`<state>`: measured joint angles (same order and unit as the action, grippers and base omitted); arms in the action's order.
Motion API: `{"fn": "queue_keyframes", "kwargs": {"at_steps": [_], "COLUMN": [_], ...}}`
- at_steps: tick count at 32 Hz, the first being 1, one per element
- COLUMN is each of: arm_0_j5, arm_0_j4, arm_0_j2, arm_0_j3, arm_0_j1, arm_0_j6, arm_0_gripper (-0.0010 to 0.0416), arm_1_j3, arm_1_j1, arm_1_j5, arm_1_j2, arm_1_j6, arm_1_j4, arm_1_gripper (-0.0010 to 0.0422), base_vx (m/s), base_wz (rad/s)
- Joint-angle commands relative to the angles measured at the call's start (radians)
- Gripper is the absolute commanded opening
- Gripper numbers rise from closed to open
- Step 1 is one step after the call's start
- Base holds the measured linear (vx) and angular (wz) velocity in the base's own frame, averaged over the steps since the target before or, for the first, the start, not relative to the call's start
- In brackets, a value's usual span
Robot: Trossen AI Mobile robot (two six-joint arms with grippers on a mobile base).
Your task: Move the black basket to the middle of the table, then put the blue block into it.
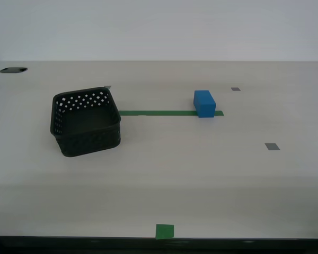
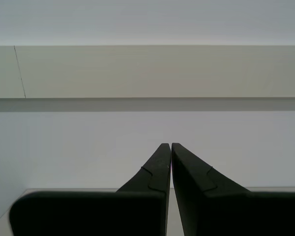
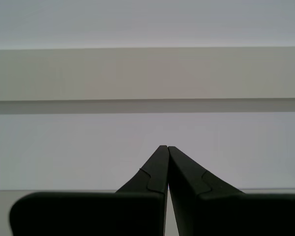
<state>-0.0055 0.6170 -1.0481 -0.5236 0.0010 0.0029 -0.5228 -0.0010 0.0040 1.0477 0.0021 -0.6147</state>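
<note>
The black basket (image 1: 87,121) stands on the beige table (image 1: 201,180) toward the exterior view's left, empty, turned a little askew. The blue block (image 1: 204,102) sits on the right end of a green tape strip (image 1: 156,112), well apart from the basket. Neither arm shows in the exterior view. My first gripper (image 3: 166,147) is shut with its tips touching, holding nothing, facing a plain wall. My second gripper (image 2: 170,145) is likewise shut and empty, facing the wall. Neither wrist view shows the basket or the block.
Small grey tape squares (image 1: 272,146) lie on the table at the exterior view's right, and a green tape square (image 1: 165,230) lies at the near edge. A dark cable hole (image 1: 13,70) sits at the far left corner.
</note>
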Motion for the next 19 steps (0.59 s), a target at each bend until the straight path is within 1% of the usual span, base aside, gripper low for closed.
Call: {"fn": "queue_keyframes", "kwargs": {"at_steps": [1, 19], "arm_0_j5": [0.000, 0.000], "arm_0_j4": [0.003, 0.003], "arm_0_j2": [0.000, 0.000], "arm_0_j3": [-0.001, -0.001], "arm_0_j1": [0.000, 0.000], "arm_0_j6": [0.000, 0.000], "arm_0_gripper": [0.0001, 0.0000], "arm_1_j3": [0.000, -0.001], "arm_1_j1": [0.001, 0.000], "arm_1_j5": [0.002, 0.002], "arm_1_j2": [0.000, 0.000], "arm_1_j6": [-0.001, -0.001], "arm_1_j4": [-0.003, -0.005], "arm_1_gripper": [0.0000, 0.0000], "base_vx": [0.000, 0.000], "base_wz": [0.000, 0.000]}}
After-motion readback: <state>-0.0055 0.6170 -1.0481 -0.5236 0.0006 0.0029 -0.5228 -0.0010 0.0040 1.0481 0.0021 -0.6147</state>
